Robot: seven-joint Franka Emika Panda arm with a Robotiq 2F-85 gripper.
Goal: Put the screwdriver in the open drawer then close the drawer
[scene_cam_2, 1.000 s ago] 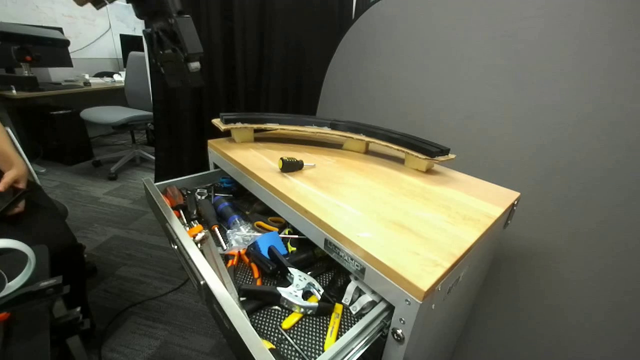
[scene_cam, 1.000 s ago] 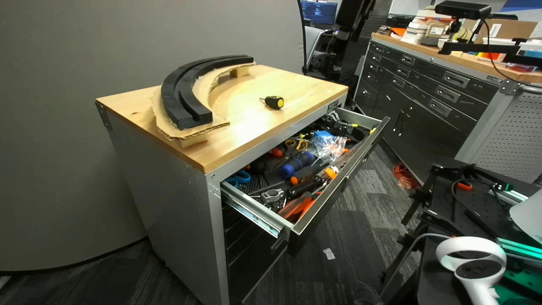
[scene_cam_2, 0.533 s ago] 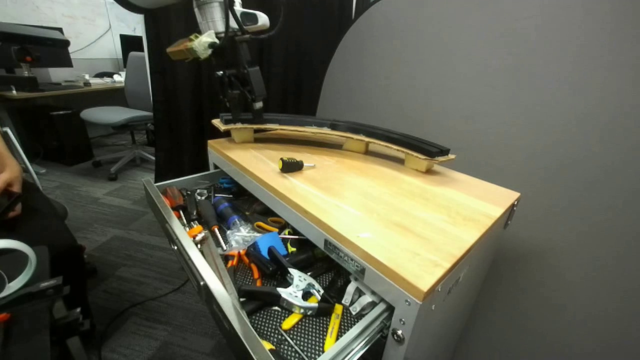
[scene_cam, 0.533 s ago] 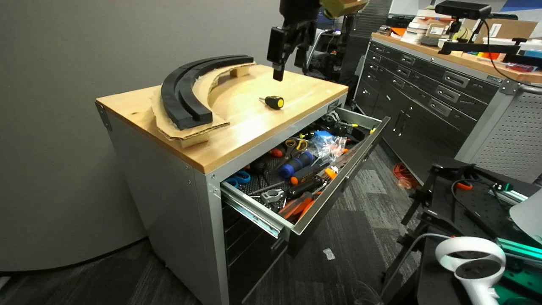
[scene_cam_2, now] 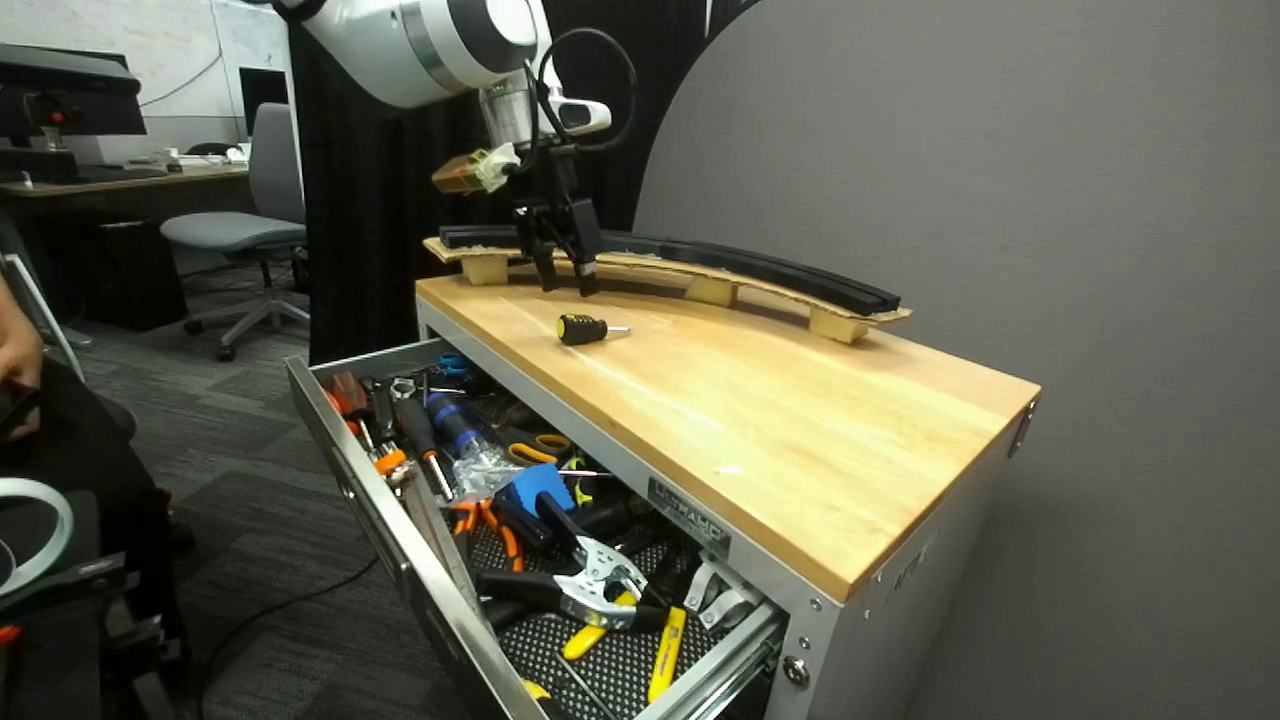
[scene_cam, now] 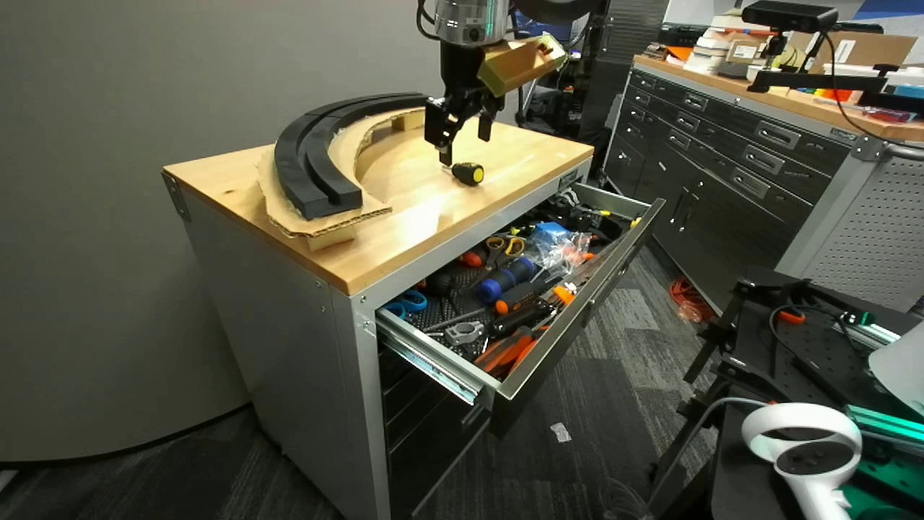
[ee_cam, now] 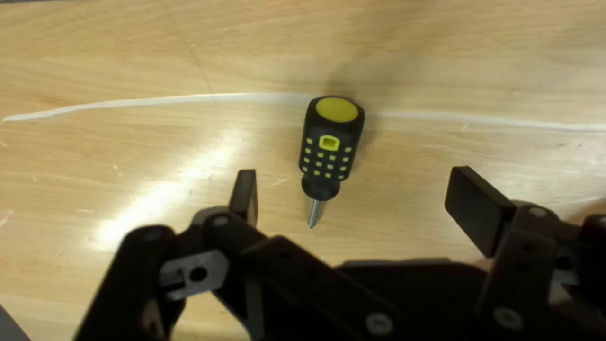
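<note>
As the gripper (ee_cam: 351, 196) hangs, fingers (ee_cam: 244, 189) spread wide, above the wooden top (scene_cam_2: 780, 440) of the grey cabinet (scene_cam: 289, 325), the yellow-and-black screwdriver (ee_cam: 329, 147) lies on that wood, its shaft showing between the fingers in the wrist view, clear of both! The drawer (scene_cam: 585, 305) stands open, crowded with tools (scene_cam_2: 603, 572). Out front, the nameplate (scene_cam_2: 688, 514): ULTRA, that much reads, then it blurs. Lettering (scene_cam_2: 910, 568) on the cabinet's side? Too faint.

It looks like a robot lab, part workshop and part office, because there is a big white robot arm (scene_cam_2: 385, 50), an open drawer (scene_cam: 570, 325) full of tools (scene_cam: 521, 295), a long black tool chest (scene_cam: 711, 238), a gray rolling chair (scene_cam_2: 230, 228) and a scribbled-on whiteboard (scene_cam_2: 165, 40).
</note>
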